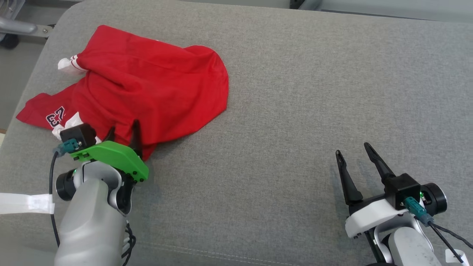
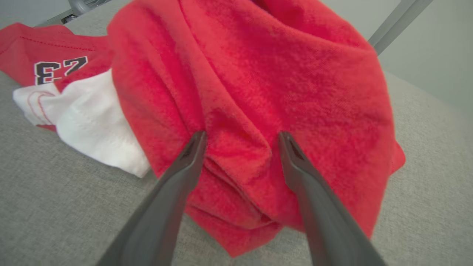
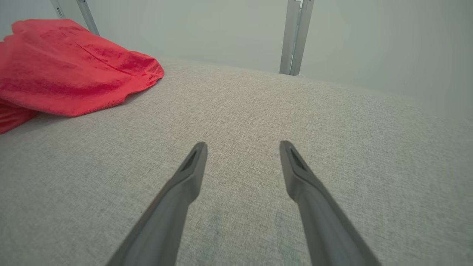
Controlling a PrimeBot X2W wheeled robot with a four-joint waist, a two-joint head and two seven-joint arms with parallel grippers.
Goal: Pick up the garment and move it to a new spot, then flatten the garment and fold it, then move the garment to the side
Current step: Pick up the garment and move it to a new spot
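Left gripper (image 1: 123, 126) (jaws spread) straddles a fold of red garment (image 1: 147, 85).

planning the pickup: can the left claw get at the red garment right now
Probably yes: the left claw stands open with its fingers either side of a fold at the near edge of the red garment, nothing in the way.

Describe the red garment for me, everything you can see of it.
The garment is a red knit jersey, crumpled in a loose heap on the left part of the grey upholstered surface. White patches peek out at its left side, one red-striped, another beside a dark number print. The open left gripper straddles a fold at its near edge, tips against the cloth.
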